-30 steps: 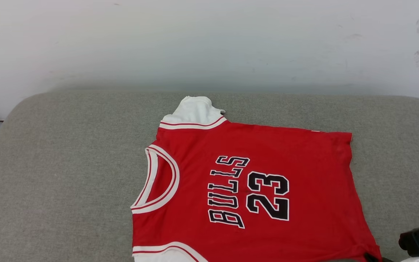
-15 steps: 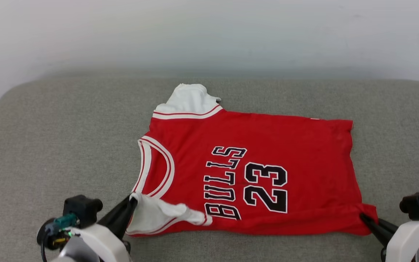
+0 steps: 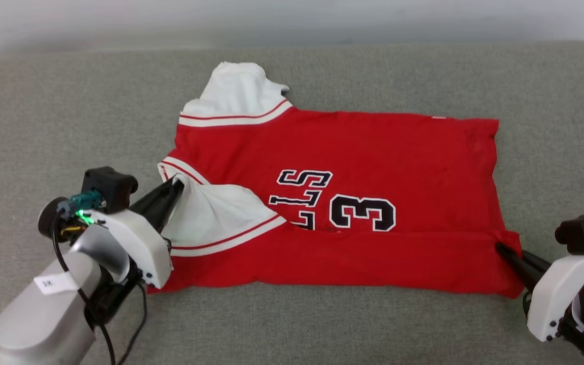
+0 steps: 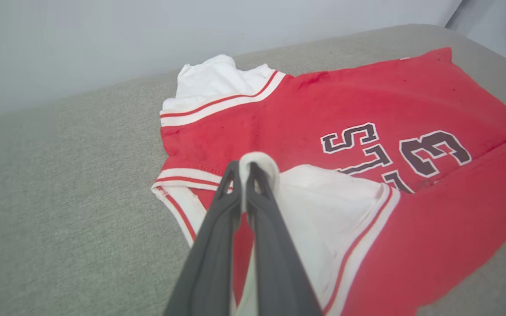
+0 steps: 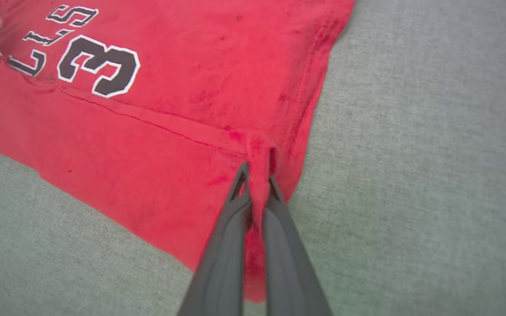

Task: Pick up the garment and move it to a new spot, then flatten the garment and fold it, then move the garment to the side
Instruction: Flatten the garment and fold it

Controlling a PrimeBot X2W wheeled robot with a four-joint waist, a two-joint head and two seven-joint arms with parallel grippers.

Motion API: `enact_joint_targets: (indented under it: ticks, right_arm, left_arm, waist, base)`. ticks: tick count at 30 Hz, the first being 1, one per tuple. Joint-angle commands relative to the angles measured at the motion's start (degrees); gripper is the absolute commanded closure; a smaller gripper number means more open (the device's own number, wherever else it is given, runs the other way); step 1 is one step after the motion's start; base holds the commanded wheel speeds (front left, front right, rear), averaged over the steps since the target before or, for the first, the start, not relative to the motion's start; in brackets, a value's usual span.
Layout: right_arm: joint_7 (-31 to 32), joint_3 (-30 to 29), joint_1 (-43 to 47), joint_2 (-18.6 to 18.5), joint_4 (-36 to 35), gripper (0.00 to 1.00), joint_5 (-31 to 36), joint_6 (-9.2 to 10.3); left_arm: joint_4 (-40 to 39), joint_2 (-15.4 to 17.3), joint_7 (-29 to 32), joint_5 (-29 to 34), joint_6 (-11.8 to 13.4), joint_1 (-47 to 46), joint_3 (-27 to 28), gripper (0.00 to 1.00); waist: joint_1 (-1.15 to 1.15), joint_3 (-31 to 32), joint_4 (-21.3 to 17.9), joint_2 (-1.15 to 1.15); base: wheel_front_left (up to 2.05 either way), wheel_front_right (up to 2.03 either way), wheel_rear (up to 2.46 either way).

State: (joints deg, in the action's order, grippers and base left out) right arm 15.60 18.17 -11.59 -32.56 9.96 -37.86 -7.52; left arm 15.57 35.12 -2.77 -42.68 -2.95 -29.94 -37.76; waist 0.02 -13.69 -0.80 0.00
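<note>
The red jersey (image 3: 373,147) lies across the middle of the grey cushion (image 3: 43,101). Its near strip is folded over onto the black lettering, where a 3 shows. The left gripper (image 3: 178,186) is clamped tight on the near white sleeve (image 3: 211,213), toward the cushion's left side. The right gripper (image 3: 501,248) is pinched closed on the jersey's red hem corner, toward the cushion's right edge.

We carry the fold further up the shirt.
Our left gripper now sits higher over the garment (image 3: 373,147), and its near edge, drawn over by both grippers, now hides half the lettering (image 3: 299,195) and number (image 3: 363,213).
</note>
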Motion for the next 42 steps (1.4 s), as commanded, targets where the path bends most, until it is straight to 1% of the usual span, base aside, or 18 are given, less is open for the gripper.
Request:
enact_joint_targets:
  ticks: [1,4,6,8,14,17,18,19,20,24,27,30,34,38,42]
  right_arm:
    - [-0.45,0.13,-1.08,0.18,0.36,1.0,-0.29,0.07]
    - [-0.86,0.64,-2.85,0.28,1.86,1.0,0.0,0.07]
    - [-1.05,1.09,-3.84,0.53,2.94,1.0,-0.02,0.07]
    - [-1.0,1.77,-4.42,0.66,4.02,1.0,0.01,0.08]
    - [-1.42,3.5,-5.44,0.86,5.96,1.0,-0.52,0.08]
    - [-2.09,3.29,-5.51,0.77,6.49,1.0,-0.84,0.09]
    - [-2.25,3.02,-5.46,0.76,6.6,0.85,-0.88,0.1]
    - [-2.41,2.78,-5.31,0.67,6.64,0.55,-0.84,0.1]
    - [-2.81,2.44,-5.07,0.75,6.49,0.0,-0.91,0.1]
    - [-3.76,1.08,-3.34,1.58,5.52,0.0,-1.03,0.06]
    - [-3.94,0.34,-1.84,1.79,4.72,0.0,-0.41,0.06]
    - [-3.68,-0.36,-0.71,1.92,3.85,0.0,0.19,0.06]
    - [-3.02,-1.57,0.44,2.21,2.91,0.0,0.94,0.06]
    - [-2.13,-2.57,1.27,2.7,1.84,0.0,1.76,0.06]
    - [-1.22,-3.34,1.64,3.27,0.95,0.0,2.58,0.06]
  left_arm:
    - [1.08,-0.01,0.14,0.18,-0.26,-1.02,-0.04,1.0]
    - [5.43,-1.2,0.2,0.21,-1.66,-3.6,-0.72,1.0]
    - [8.64,-1.45,0.19,0.98,-2.27,-4.93,-1.66,1.0]
    - [11.74,-2.5,0.24,0.55,-2.88,-5.76,-2.29,1.0]
    - [19.05,-4.53,-0.21,-0.07,-4.02,-6.77,-4.65,1.0]
    - [21.6,-5.13,-1.11,-0.44,-4.22,-7.23,-5.66,1.0]
    - [22.22,-5.22,-1.37,-0.59,-4.31,-7.39,-5.81,0.95]
    - [22.79,-5.27,-1.55,-0.96,-4.31,-7.55,-5.94,0.51]
    - [23.21,-5.12,-1.63,-0.95,-4.27,-7.84,-6.06,0.0]
    - [24.08,-4.41,0.37,-2.3,-4.42,-9.08,-7.0,0.0]
    - [22.69,-3.3,2.25,-4.04,-4.44,-9.81,-7.9,0.0]
    - [20.56,-0.98,6.27,-6.19,-4.46,-10.78,-9.1,0.0]
    - [17.07,1.58,14.34,-10.18,-4.47,-11.94,-10.34,0.0]
    - [13.37,3.88,24.06,-14.67,-4.47,-12.7,-11.76,0.0]
    - [10.18,5.08,33.03,-17.9,-4.48,-13.31,-13.29,0.0]
  waist:
    - [-0.02,-2.0,-0.61,0.0]
    - [-0.02,-3.89,-0.89,0.0]
    - [-0.02,-4.87,-1.1,0.0]
    - [-0.02,-5.53,-1.19,0.0]
    - [-0.02,-6.07,-1.4,0.0]
    - [-0.02,-5.35,-1.3,0.0]
    - [-0.02,-4.96,-1.22,0.0]
    - [-0.02,-4.49,-1.1,0.0]
    - [-0.02,-3.94,-0.96,0.0]
    - [-0.02,-1.2,-0.1,0.0]
    - [-0.02,0.98,0.5,0.0]
    - [-0.02,2.88,1.03,0.0]
    - [-0.02,4.62,1.78,0.0]
    - [-0.02,5.47,2.4,0.0]
    - [-0.02,5.79,2.69,0.0]
  base:
    - [0.0,0.0,0.0]
    - [0.0,0.0,0.0]
    - [0.0,0.0,0.0]
    - [0.0,0.0,0.0]
    - [0.0,0.0,0.0]
    - [0.0,0.0,0.0]
    - [0.0,0.0,0.0]
    - [0.0,0.0,0.0]
    - [0.0,0.0,0.0]
    - [0.0,0.0,0.0]
    - [0.0,0.0,0.0]
    - [0.0,0.0,0.0]
    - [0.0,0.0,0.0]
    - [0.0,0.0,0.0]
    - [0.0,0.0,0.0]
